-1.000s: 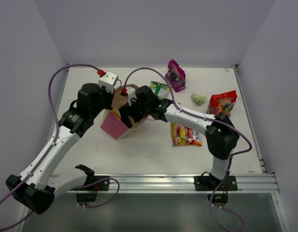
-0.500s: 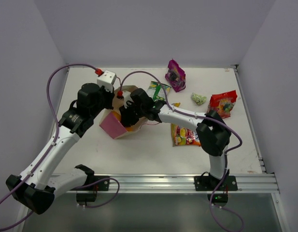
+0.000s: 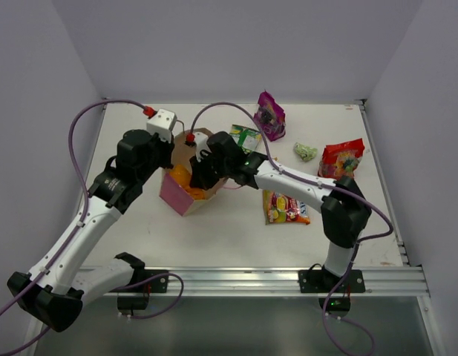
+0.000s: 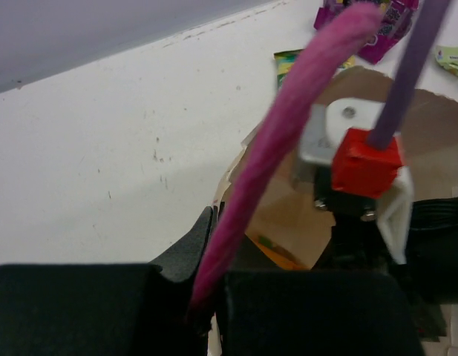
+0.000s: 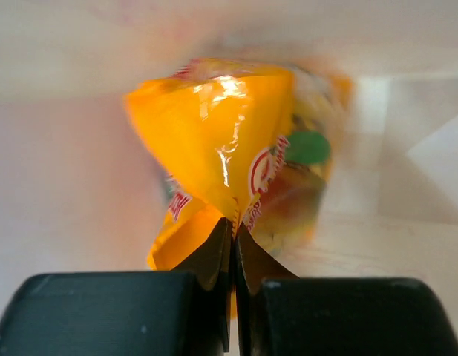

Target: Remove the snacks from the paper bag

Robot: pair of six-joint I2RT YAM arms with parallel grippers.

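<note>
Inside the paper bag [image 3: 174, 194] at centre-left, the right hand [image 5: 234, 226] grips a thin fold of the orange packet [image 5: 214, 126], probably light, crinkly, slippery; the left hand [image 4: 206, 300] clamps the pink cord [image 4: 288, 126].

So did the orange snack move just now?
Yes. A second ago the orange packet was hidden. Now it shows at the mouth of the paper bag, up nearer the rim, pinched by the right gripper.

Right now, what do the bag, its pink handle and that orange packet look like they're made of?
The paper bag: probably stiff matte paper; flat creased walls, brown inside. The pink handle: soft textile cord, seemingly; fuzzy, matte. The orange packet: likely thin glossy plastic film; bright highlights, crinkles.
</note>
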